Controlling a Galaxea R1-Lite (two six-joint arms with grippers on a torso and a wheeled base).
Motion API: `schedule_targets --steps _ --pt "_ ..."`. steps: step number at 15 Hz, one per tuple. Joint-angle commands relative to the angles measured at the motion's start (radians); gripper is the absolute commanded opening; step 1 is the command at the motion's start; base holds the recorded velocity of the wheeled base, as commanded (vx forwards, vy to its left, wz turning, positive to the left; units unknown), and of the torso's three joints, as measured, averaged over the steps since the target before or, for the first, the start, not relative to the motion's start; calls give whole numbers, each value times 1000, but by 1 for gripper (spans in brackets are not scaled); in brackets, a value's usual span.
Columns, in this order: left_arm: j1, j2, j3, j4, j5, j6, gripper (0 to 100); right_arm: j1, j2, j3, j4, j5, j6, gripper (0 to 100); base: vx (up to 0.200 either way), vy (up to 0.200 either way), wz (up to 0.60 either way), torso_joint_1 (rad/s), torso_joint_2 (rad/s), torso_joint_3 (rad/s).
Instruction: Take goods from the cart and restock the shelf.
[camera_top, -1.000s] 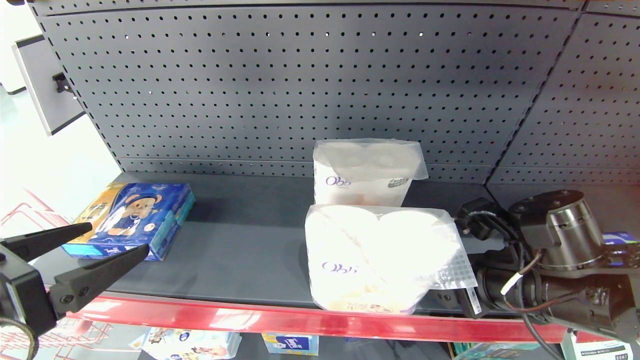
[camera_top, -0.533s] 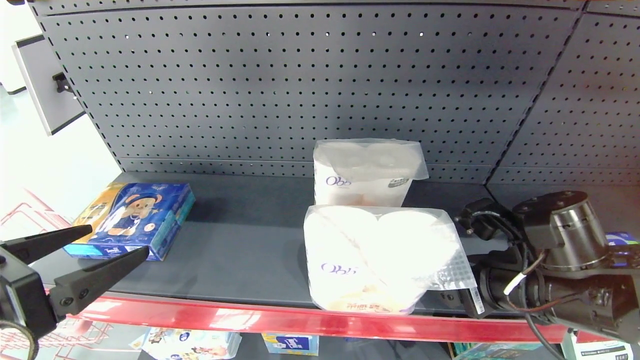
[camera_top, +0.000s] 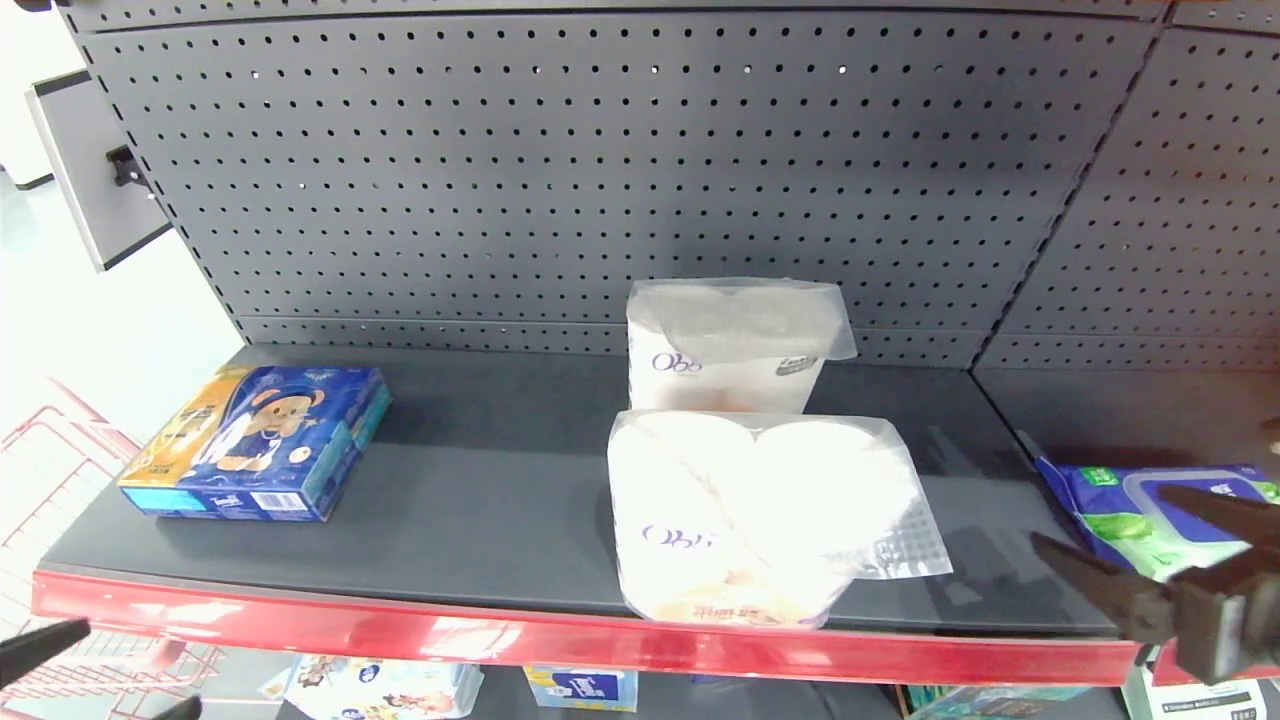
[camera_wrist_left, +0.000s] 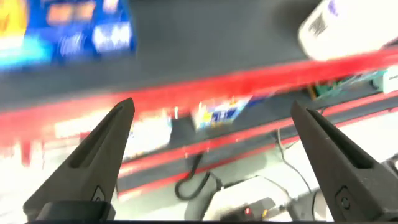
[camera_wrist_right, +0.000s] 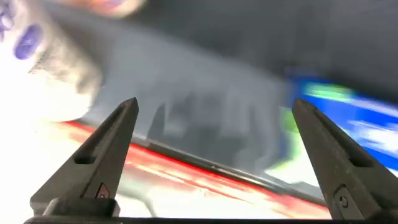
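Front roll pack: purple logo lettering low on its front face; finer print beneath it, too small to read.
Rear roll pack: matching purple lettering on the front, beside a small dark label, unreadable.
Blue box: small white print around a bear picture, none legible.
Wipes pack: pale lettering on blue and green, illegible.
Lower packs: print cannot be made out.

Dark grey pegboard panel spans the far side; a flat grey plate juts out at left above bright pale floor.
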Motion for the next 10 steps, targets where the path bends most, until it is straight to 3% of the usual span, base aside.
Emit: schedule_targets --steps 1,2,3,5,7,8,10 --pt "1 -227 35 129 71 -16 100 -159 -452 18 147 -177 -94 100 0 0 0 0 0 0" --pt "1 -316 77 182 156 -16 100 -319 -539 -45 317 -175 -94 100 0 0 0 0 0 0" --pt "0 -390 109 195 199 -11 100 -446 -608 -83 466 -167 -91 100 0 0 0 0 0 0" --pt "24 -443 107 224 252 -11 100 -495 -703 -74 590 -161 -60 100 0 0 0 0 0 0" --pt "147 -405 97 277 259 -16 100 -493 -821 17 666 -161 -49 100 0 0 0 0 0 0" --pt "170 -405 104 281 257 -16 100 -503 -841 55 681 -169 -26 100 0 0 0 0 0 0" --pt "176 -445 126 319 263 -16 100 -671 -791 92 696 -161 -8 100 0 0 0 0 0 0"
